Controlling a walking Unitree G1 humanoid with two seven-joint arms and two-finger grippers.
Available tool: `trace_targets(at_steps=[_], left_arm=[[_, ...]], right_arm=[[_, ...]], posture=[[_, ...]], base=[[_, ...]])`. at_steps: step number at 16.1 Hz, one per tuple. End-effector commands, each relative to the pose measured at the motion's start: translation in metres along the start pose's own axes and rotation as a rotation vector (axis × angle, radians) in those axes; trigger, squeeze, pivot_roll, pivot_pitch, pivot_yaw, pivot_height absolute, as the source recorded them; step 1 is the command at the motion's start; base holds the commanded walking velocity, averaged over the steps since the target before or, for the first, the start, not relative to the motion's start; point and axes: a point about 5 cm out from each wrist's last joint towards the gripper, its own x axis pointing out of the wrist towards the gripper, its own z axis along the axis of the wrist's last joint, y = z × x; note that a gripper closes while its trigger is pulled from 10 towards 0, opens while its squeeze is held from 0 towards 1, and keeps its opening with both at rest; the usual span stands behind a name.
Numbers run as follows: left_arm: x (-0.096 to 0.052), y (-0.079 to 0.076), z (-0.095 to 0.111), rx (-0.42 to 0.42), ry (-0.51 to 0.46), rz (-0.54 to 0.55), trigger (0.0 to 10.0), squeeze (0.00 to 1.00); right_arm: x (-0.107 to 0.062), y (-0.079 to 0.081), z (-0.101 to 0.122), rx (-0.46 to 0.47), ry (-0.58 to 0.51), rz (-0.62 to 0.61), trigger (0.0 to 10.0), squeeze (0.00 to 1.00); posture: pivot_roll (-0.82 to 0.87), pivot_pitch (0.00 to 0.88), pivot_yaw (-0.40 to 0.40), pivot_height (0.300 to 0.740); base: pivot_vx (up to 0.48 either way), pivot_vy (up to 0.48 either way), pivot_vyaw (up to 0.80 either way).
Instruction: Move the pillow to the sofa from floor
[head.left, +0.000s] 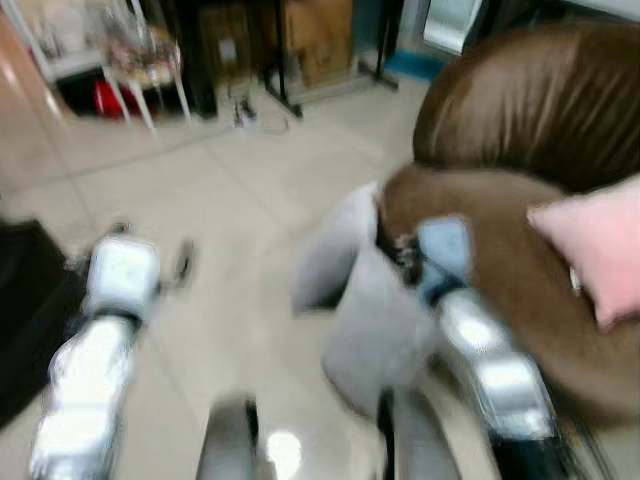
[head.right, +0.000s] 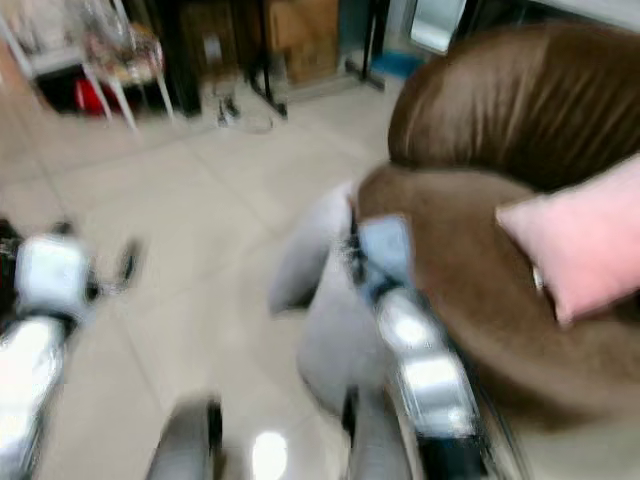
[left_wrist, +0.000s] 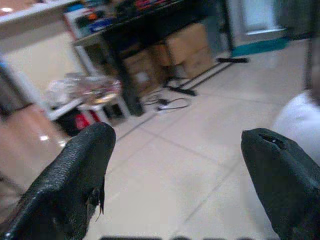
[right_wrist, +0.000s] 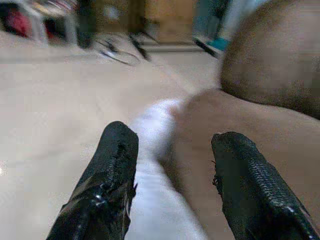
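While the pillow (head.left: 375, 320) leans against the sofa (head.left: 520, 270), I reach with my right gripper (right_wrist: 170, 170), jaws apart; next, close on it.

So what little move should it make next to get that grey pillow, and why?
Probably ease the right gripper forward and down onto the grey pillow. Its fingers are open, and the pillow sits just ahead of them, leaning against the brown sofa and not yet held. The views are blurred.
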Motion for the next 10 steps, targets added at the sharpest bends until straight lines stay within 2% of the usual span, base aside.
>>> trace_targets(at_steps=[1, 6, 10], left_arm=[[-0.0029, 0.0112, 0.0017, 0.024, -0.001, 0.031, 10.0, 0.00], [-0.0028, 0.0119, 0.0018, 0.036, 0.000, 0.036, 10.0, 0.00], [-0.0056, 0.0076, -0.0020, 0.053, 0.023, 0.000, 10.0, 0.00]], right_arm=[[0.0012, 0.0069, 0.0036, 0.016, -0.014, 0.013, 10.0, 0.00], [0.0022, 0.0044, 0.0034, -0.001, -0.012, 0.015, 10.0, 0.00], [0.0017, 0.0079, -0.0058, -0.016, 0.034, 0.103, 10.0, 0.00]], posture=[[-0.01, 0.000, 0.010, 0.550], [0.01, 0.000, -0.006, 0.550], [0.01, 0.000, -0.013, 0.550]], base=[[0.379, 0.000, 0.00], [0.363, 0.000, 0.00], [0.000, 0.000, 0.00]])
